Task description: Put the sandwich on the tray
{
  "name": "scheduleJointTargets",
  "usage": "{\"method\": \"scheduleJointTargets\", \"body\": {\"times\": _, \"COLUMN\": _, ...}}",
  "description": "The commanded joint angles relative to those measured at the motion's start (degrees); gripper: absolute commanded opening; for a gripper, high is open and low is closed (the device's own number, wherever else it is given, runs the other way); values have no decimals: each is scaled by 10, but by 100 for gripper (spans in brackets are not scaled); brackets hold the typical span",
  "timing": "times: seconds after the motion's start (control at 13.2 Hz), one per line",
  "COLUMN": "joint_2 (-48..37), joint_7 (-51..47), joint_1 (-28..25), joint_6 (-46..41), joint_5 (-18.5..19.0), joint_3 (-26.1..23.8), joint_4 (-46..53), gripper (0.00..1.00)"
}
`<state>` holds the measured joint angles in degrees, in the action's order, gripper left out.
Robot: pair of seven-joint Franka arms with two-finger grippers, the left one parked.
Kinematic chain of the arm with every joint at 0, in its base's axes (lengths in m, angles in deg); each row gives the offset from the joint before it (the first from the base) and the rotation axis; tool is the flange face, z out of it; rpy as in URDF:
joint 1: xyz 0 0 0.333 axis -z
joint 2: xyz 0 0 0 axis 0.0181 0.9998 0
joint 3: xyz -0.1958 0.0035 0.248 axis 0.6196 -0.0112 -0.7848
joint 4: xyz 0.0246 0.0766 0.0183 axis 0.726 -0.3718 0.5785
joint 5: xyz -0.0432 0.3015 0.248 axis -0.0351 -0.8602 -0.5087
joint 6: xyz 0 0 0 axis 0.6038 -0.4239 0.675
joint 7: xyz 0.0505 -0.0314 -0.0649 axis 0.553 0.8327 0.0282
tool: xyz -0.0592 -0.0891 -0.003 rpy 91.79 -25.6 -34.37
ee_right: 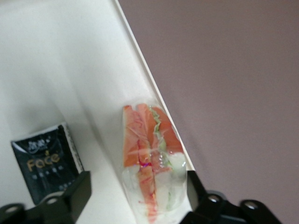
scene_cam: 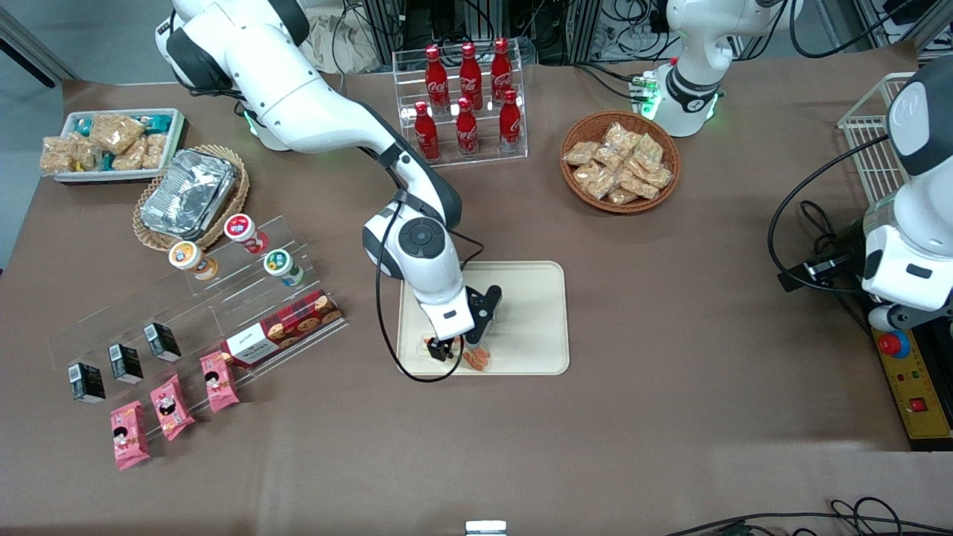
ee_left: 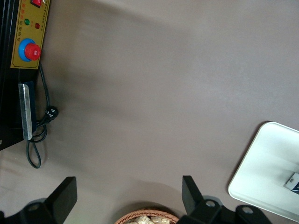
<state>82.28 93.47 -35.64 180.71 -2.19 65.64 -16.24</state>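
The sandwich (scene_cam: 476, 360), a wrapped wedge with orange and green filling, lies on the cream tray (scene_cam: 528, 313) at the tray's rim nearest the front camera. My right gripper (scene_cam: 456, 350) hangs just above that corner of the tray. In the right wrist view the sandwich (ee_right: 152, 158) lies between the fingers of the gripper (ee_right: 136, 183), along the tray's rim (ee_right: 140, 79). One finger (ee_right: 192, 184) is at the wrap, the other finger (ee_right: 80, 186) stands apart from it, so the gripper is open. The tray's corner also shows in the left wrist view (ee_left: 261, 172).
A black packet (ee_right: 46, 161) lies on the tray beside the sandwich. A clear shelf with a cookie box (scene_cam: 283, 327), cups and pink packets (scene_cam: 167, 406) stands toward the working arm's end. Cola bottles (scene_cam: 467, 97) and a snack basket (scene_cam: 619, 160) stand farther from the camera.
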Motion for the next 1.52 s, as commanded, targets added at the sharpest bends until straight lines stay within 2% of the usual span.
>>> {"method": "scheduleJointTargets", "body": {"times": 0.0, "joint_2": -19, "joint_7": -3, "joint_1": 5, "joint_6": 2, "joint_5": -53, "joint_3": 1, "joint_4": 6, "gripper": 98}}
{"method": "scheduleJointTargets", "body": {"times": 0.08, "joint_2": -34, "joint_7": -12, "joint_1": 7, "joint_6": -8, "joint_5": -76, "joint_3": 6, "joint_4": 4, "gripper": 98}}
{"method": "scheduleJointTargets", "body": {"times": 0.46, "joint_2": -119, "joint_7": -96, "joint_1": 65, "joint_6": -121, "joint_5": -121, "joint_3": 20, "joint_4": 5, "gripper": 98}}
{"method": "scheduleJointTargets", "body": {"times": 0.76, "joint_2": -182, "joint_7": -193, "joint_1": 124, "joint_6": -224, "joint_5": -121, "joint_3": 32, "joint_4": 7, "gripper": 98}}
{"method": "scheduleJointTargets", "body": {"times": 0.91, "joint_2": -222, "joint_7": -189, "joint_1": 148, "joint_6": -264, "joint_5": -118, "joint_3": 34, "joint_4": 4, "gripper": 98}}
{"method": "scheduleJointTargets", "body": {"times": 1.06, "joint_2": -237, "joint_7": -188, "joint_1": 151, "joint_6": -316, "joint_5": -119, "joint_3": 37, "joint_4": 7, "gripper": 98}}
{"method": "scheduleJointTargets", "body": {"times": 1.44, "joint_2": -293, "joint_7": -202, "joint_1": 203, "joint_6": -364, "joint_5": -115, "joint_3": 53, "joint_4": 8, "gripper": 98}}
